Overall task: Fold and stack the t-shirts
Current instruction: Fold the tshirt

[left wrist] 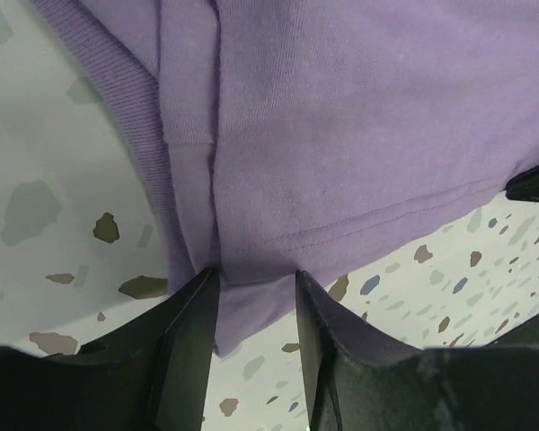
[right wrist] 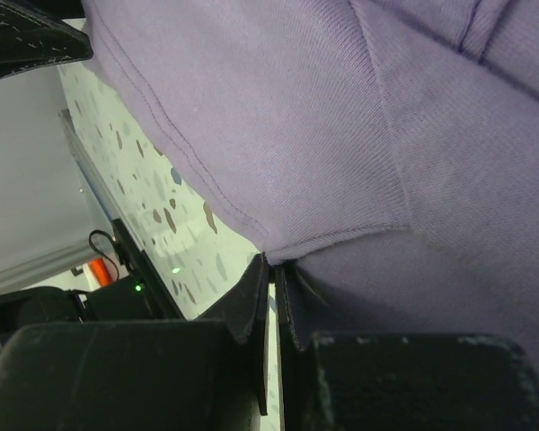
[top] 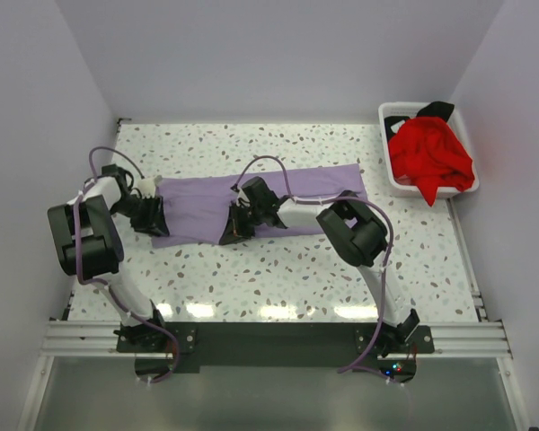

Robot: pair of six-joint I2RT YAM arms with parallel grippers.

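A lavender t-shirt (top: 296, 193) lies stretched in a long band across the middle of the table. My left gripper (top: 153, 218) is at its left end. In the left wrist view the jaws (left wrist: 256, 292) stand apart, with a loose corner of the lavender cloth (left wrist: 359, 135) lying between the fingers. My right gripper (top: 236, 226) sits at the shirt's near edge, about the middle. Its fingers (right wrist: 274, 269) are pressed together on a hemmed fold of the cloth (right wrist: 296, 117). A red t-shirt (top: 429, 154) lies crumpled in the basket, and a bit of black cloth (top: 436, 110) shows behind it.
The white plastic basket (top: 386, 148) stands at the back right corner, against the right wall. Walls close in the speckled table (top: 278, 269) on the left, back and right. Both arm bases sit on a rail at the near edge.
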